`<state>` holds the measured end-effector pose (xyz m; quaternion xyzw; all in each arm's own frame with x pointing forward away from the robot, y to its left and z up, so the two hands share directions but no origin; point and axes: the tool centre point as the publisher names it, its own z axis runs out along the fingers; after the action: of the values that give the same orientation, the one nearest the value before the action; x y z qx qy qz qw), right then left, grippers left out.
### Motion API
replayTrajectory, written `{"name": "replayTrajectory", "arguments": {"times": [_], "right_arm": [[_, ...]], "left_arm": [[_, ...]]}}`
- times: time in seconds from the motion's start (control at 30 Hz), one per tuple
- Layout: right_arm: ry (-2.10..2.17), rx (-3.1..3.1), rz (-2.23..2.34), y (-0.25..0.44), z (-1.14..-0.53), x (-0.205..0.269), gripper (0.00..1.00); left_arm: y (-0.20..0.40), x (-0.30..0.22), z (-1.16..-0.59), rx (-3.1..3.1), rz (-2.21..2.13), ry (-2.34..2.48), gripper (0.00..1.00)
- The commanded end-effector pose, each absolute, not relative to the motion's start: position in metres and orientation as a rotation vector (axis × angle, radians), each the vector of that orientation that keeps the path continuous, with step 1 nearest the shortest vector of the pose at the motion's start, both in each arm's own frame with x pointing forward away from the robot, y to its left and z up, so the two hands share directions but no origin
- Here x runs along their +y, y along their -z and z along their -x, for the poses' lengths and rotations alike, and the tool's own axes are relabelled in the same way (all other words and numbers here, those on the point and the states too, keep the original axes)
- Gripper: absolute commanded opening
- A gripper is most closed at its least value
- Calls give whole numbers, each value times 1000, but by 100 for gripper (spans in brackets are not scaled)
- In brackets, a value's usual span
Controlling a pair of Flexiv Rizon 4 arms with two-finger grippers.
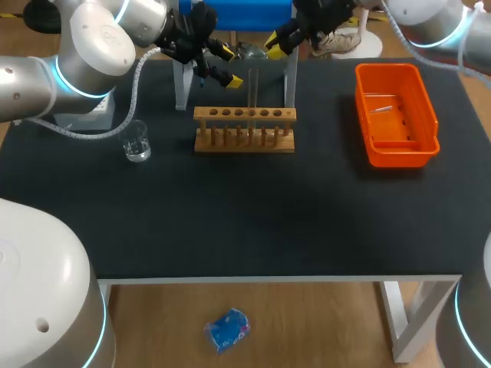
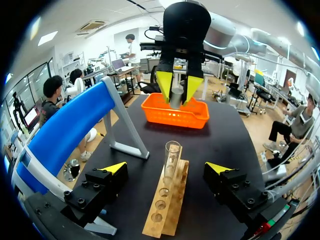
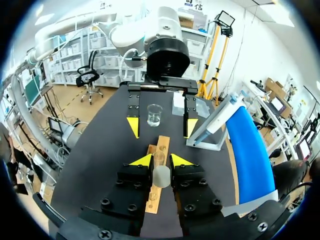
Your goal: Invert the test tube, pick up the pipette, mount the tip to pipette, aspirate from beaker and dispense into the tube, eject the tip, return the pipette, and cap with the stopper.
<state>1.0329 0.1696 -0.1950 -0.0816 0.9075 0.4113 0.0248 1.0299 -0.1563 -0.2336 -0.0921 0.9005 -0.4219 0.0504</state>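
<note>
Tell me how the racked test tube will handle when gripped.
The clear test tube looks like glass: probably fragile and slippery. Tall, narrow and round, it would likely tip outside the wooden rack and roll if laid down.

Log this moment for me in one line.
right hand: shut on stopper | left hand: open, facing test tube | test tube: upright in rack, uncapped

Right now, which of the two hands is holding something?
The right hand, shut on a grey round stopper. The left hand is open and empty, with the clear glass test tube ahead of it.
</note>
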Motion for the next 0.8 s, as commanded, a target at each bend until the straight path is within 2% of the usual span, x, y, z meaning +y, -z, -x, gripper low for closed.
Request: {"name": "replayTrajectory", "arguments": {"times": [0.03,0.8], "right_arm": [[-1270,2811,255,194,-1034,169,0],[-1309,2809,348,212,-1044,221,0]], "left_arm": [[233,-156,-1031,2748,281,1282,100],[233,-156,-1031,2748,281,1282,100]]}}
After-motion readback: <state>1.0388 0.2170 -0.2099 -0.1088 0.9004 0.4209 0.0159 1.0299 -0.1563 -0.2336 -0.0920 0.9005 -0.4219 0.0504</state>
